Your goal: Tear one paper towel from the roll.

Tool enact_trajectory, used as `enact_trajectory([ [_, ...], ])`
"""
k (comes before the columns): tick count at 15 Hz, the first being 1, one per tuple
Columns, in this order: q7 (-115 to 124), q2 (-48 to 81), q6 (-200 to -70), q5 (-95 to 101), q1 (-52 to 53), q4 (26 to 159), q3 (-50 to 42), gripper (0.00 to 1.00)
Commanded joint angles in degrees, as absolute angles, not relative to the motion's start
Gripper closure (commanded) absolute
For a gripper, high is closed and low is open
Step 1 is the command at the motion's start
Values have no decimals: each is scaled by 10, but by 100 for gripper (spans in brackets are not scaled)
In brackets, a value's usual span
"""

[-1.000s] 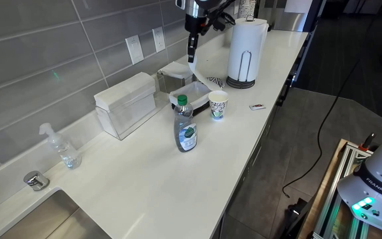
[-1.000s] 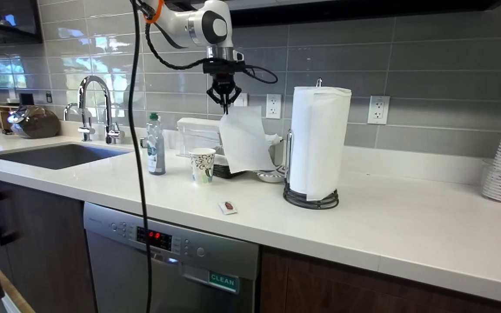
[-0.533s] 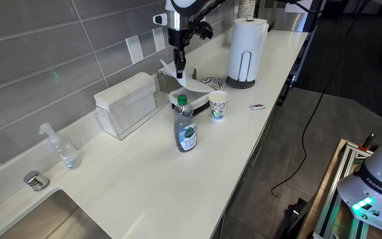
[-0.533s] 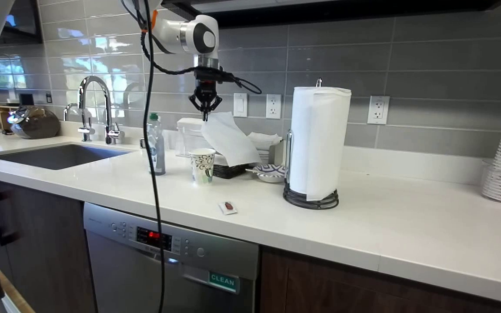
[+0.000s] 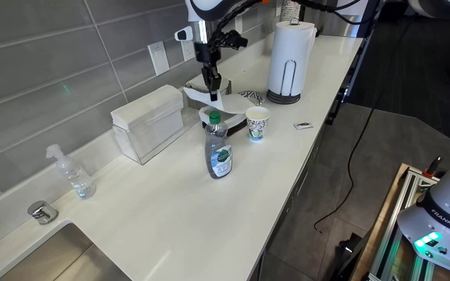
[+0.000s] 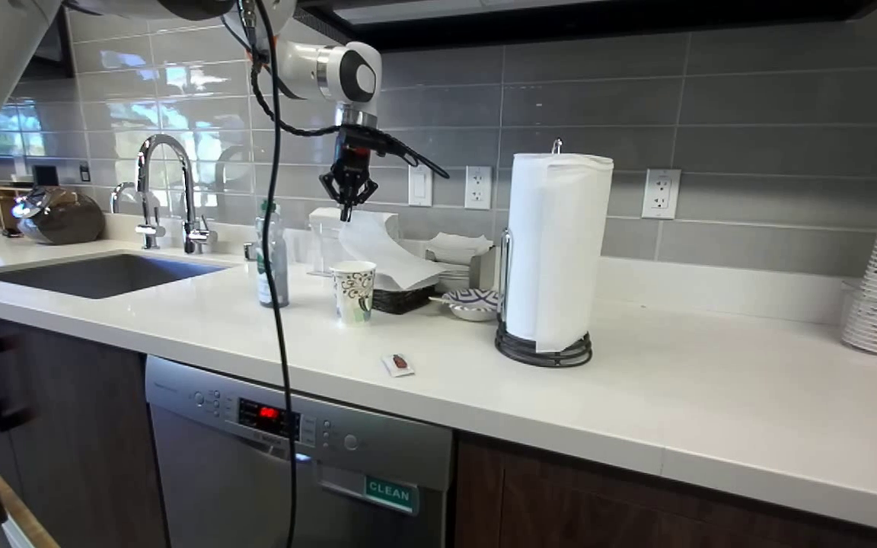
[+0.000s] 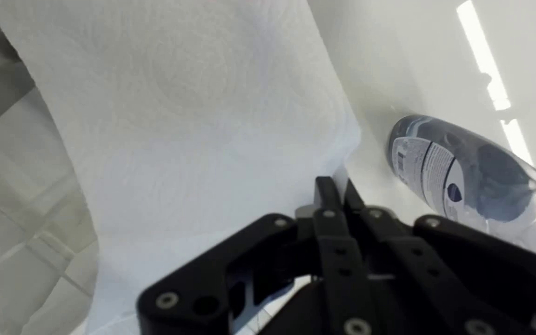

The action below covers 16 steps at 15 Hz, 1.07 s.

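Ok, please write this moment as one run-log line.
gripper: closed on paper towel; towel: apart from paper towel roll; roll: upright on wire holder

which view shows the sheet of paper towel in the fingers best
The wrist view: the paper towel fills much of the picture, its swirled texture and the bit pinched between the fingers plain, though it runs off the top. In both exterior views it shows smaller, apart from the roll.

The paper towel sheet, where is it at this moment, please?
In both exterior views, the paper towel sheet is pinched in the gripper, behind the paper cup, left of the roll and apart from it.
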<state>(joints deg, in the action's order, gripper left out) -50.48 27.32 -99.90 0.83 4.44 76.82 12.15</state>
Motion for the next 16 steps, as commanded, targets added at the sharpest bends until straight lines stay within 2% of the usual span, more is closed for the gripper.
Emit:
enact_trajectory([
  [1,-514,300,-945,6,53,717,116,63],
  [9,-454,289,-865,29,69,658,99,3],
  [10,-445,286,-859,33,65,659,103,0],
  [16,-342,251,-883,47,61,685,89,0],
])
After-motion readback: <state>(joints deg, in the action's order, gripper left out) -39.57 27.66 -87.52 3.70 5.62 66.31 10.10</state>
